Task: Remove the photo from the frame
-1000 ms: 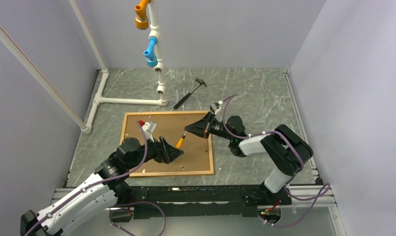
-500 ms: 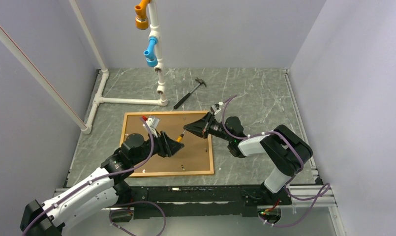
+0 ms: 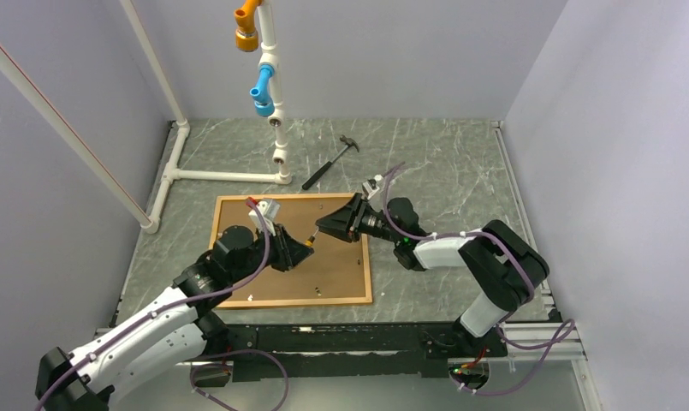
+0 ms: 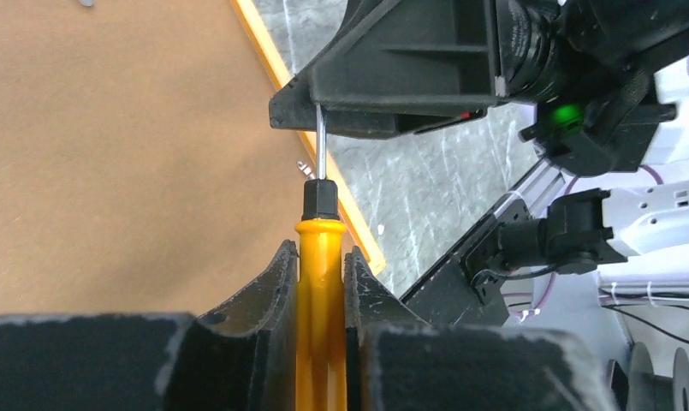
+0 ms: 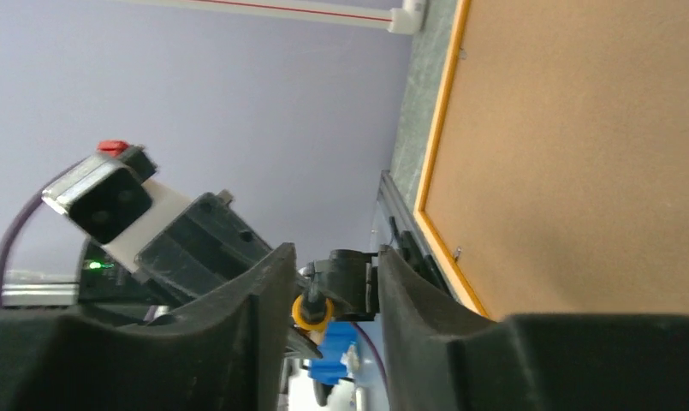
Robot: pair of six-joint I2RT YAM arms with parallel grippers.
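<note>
Desk (image 3: 443, 171): grey marbled top, carrying the frame flat.
Frame (image 3: 368, 257): thin orange border lying face down, its long axis running left to right across the desk.
Photo (image 3: 332, 278): inside the frame with the brown board back facing up, directly under both sets of jaws.
Left arm (image 3: 152, 321): nearer to the work, reaching over the frame's middle, its jaws clamped on the handle of a screwdriver.
Right arm (image 3: 495, 257): over the frame's far right part, its jaws apart around the screwdriver's tip.
Screwdriver (image 4: 320, 291): orange handle and thin steel shaft, pointing toward the frame's right side.
Clip (image 4: 302, 167): a small metal tab just inside the frame's right side, near the shaft; I'd guess it is the thing to be turned.
Change: compared with a second ago, the left arm has pushed further over the frame and the right arm has edged toward it, so less of the orange handle shows between them.
</note>
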